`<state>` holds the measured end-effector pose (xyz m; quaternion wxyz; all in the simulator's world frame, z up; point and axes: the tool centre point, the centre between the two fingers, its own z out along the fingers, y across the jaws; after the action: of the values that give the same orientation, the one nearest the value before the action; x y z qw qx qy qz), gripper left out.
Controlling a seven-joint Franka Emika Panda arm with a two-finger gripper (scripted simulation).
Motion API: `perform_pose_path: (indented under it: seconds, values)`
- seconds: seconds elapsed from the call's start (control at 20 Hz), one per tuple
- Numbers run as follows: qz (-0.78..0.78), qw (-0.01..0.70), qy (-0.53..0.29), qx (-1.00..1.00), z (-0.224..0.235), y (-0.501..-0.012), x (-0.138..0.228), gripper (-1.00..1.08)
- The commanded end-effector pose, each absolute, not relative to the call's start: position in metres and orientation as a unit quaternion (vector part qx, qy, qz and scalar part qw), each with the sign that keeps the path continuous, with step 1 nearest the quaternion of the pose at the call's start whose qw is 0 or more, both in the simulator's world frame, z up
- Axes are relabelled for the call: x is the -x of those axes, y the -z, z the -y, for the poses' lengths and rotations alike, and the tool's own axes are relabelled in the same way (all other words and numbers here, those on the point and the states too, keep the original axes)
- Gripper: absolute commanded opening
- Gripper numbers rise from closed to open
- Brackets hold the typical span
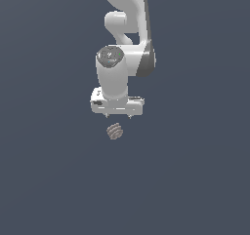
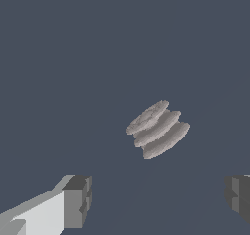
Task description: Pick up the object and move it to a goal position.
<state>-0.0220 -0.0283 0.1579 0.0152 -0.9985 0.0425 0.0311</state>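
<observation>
Tool [image 1: 118,116] hangs fingers-down from the white arm [image 1: 128,29], jaws spread wide and pinching nothing. Exterior view shows two short fingertips poking out under the pale crossbar of the hand, one toward the exterior view's left, the other toward its right, with open space between. Object [image 1: 114,131] sits just below that gap, slightly toward the exterior view's left of centre, apart from both fingertips; no contact seen. It is a small roundish brown-grey lump with pale ridges running across it, far smaller than the hand above. Whether the lump rests on the surface or how much height separates it from the fingertips cannot be told from this angle. Wrist view confirms the spread: one finger [image 2: 77,201] with a dark grey pad on a white body at one edge of the picture, the second dark pad [image 2: 238,195] at the opposite edge, wide gap between. Object [image 2: 157,128] appears here as three or four stacked, flattened ridges, tilted diagonally, lying beyond the line joining the two pads and about midway between them, touching neither. Bench [image 1: 195,180] is a plain, uniform dark blue-grey surface in both views.
</observation>
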Motion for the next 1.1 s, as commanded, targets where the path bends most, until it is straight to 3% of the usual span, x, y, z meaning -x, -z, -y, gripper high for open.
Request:
perform_pose_path:
  seconds: [0.0, 1.05]
  values:
    - [-0.043, 0.016, -0.031, 0.998, 0.029, -0.158, 0.022, 1.0]
    - [-0.206, 0.01, -0.023, 0.978, 0.035, -0.135, 0.018, 1.0]
